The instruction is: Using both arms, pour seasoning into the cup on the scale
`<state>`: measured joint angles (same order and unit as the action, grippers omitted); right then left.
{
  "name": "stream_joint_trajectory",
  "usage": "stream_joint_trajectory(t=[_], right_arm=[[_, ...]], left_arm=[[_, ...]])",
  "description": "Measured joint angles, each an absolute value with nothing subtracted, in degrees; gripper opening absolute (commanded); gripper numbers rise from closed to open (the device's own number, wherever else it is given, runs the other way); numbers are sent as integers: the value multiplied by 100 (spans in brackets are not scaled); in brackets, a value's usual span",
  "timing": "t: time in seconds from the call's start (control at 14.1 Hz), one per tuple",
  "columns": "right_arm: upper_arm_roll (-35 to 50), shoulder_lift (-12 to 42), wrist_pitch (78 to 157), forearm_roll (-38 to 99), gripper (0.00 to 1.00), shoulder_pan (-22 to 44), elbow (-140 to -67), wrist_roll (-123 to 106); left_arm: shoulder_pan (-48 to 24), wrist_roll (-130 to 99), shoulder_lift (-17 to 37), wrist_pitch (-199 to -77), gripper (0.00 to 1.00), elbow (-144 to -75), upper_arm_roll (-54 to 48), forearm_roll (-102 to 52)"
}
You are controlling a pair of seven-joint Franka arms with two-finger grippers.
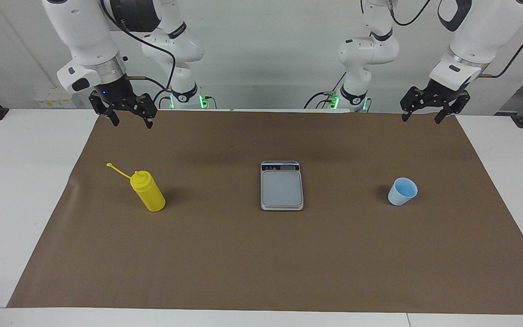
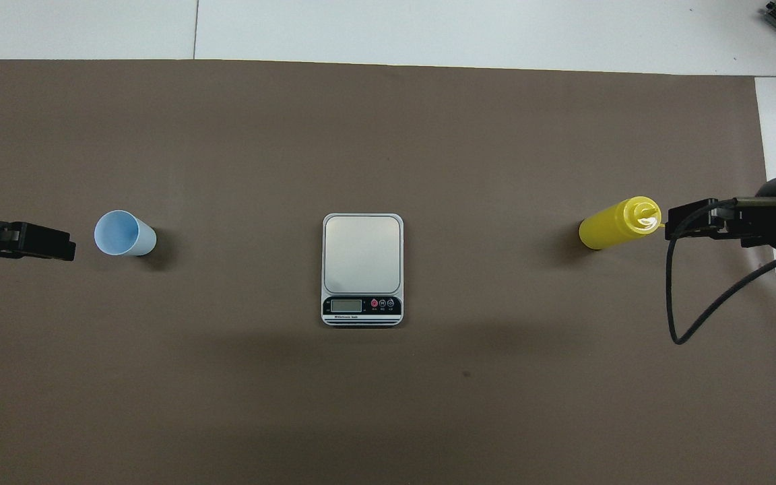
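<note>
The seasoning, a yellow squeeze bottle, stands upright on the brown paper toward the right arm's end, its cap strap sticking out sideways; it is also in the overhead view. The silver scale lies mid-table with a bare plate and its display strip toward the robots. The light-blue cup stands on the paper toward the left arm's end, apart from the scale. My right gripper hangs open and empty high over the paper's edge. My left gripper hangs the same way, open and empty.
Brown paper covers most of the white table. A black cable loops down from the right arm over the paper.
</note>
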<state>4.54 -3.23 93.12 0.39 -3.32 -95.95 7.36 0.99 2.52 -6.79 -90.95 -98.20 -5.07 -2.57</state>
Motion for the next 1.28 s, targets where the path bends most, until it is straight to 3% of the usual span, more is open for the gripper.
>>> stream_joint_trajectory(t=[1.28], right_arm=[[448,-323,9307,39,100,-337,-9595,736]], left_arm=[[109,255,-668,-9362,100,-9797,-437,-257]])
